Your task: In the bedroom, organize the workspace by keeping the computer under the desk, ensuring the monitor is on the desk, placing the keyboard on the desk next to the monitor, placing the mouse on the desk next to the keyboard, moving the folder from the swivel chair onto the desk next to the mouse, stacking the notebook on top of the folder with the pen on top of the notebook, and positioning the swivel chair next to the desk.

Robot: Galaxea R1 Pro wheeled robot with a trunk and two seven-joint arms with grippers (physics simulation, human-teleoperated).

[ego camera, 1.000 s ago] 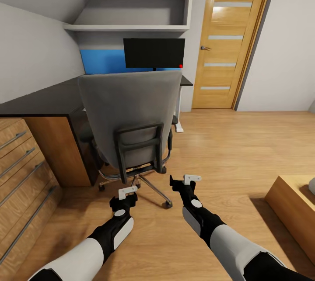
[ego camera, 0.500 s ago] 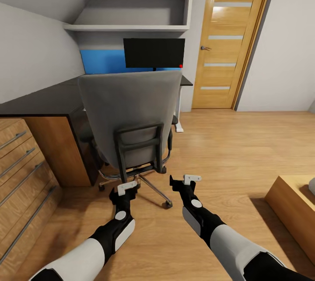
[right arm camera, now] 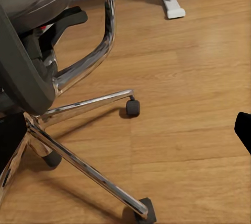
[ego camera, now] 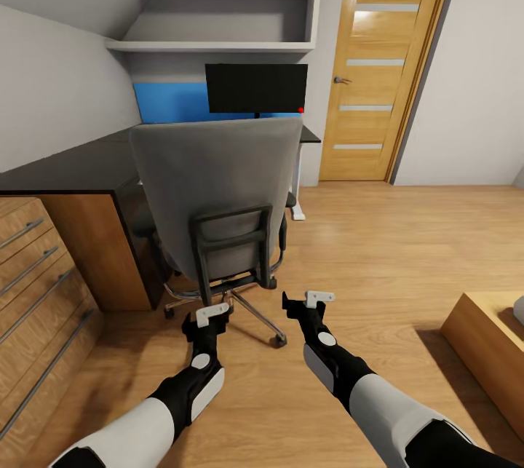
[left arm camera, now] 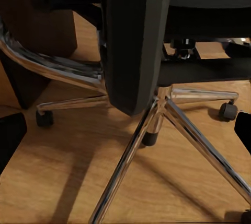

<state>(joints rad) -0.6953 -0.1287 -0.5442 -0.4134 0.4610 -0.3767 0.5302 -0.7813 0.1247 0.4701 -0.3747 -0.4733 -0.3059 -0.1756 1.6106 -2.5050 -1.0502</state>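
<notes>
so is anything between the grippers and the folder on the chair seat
Yes: the swivel chair's tall grey backrest faces the robot, standing between the left gripper, the right gripper and the seat, which it hides.

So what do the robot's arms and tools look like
Both arms have glossy white forearm shells running into black wrist sections, each with a white oval inset panel. The left tool and right tool are small and black, each topped with a pale grey bracket. No cables are visible.

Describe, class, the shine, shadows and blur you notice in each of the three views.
Head view: even light, sharp, pale glare on the door. Left wrist view: soft focus, bright streaks on the chair legs, dim underneath. Right wrist view: clear, small shadows beside each castor.
</notes>
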